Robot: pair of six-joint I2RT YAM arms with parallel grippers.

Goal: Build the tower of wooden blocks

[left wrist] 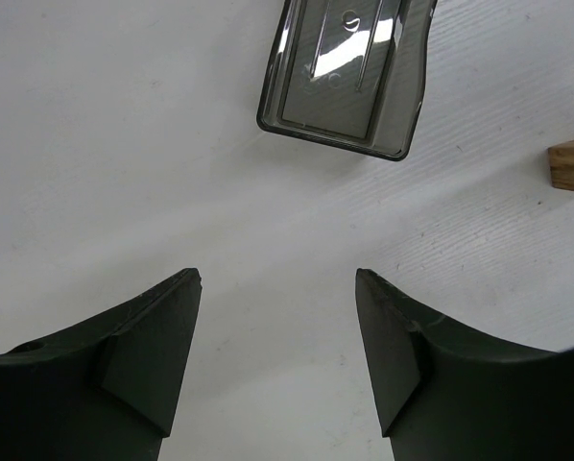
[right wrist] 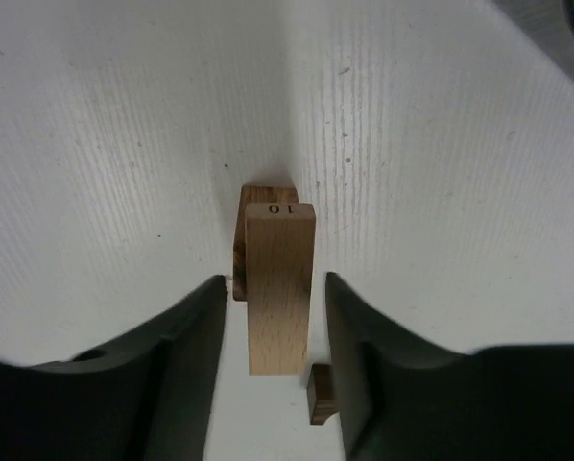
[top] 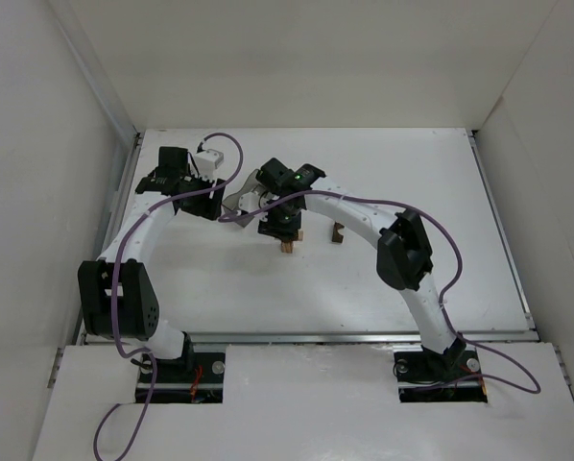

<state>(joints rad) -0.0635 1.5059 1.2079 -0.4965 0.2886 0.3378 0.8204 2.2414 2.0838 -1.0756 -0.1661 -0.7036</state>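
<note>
— White walls box in a white tabletop (top: 268, 298). Where do we find the small wood block tower (top: 288, 246)?

— Near the middle of the tabletop, right under the right jaws. From the right wrist we see a light tan rectangular wooden block (right wrist: 279, 298), its end stamped 10, with its far end resting over a dark brown wooden block (right wrist: 258, 195).

— Are the right jaws gripping it?

— No. They are spread, one on each side of the tan block, and we see a sliver of white on both sides.

— And the left jaws?

— Spread wide over bare tabletop, holding nothing. Beyond them lies a translucent grey plastic bin (left wrist: 345, 77).

— Anything else?

— We see a loose dark brown block (top: 338, 232) just right of the tower, apart from it.
</note>
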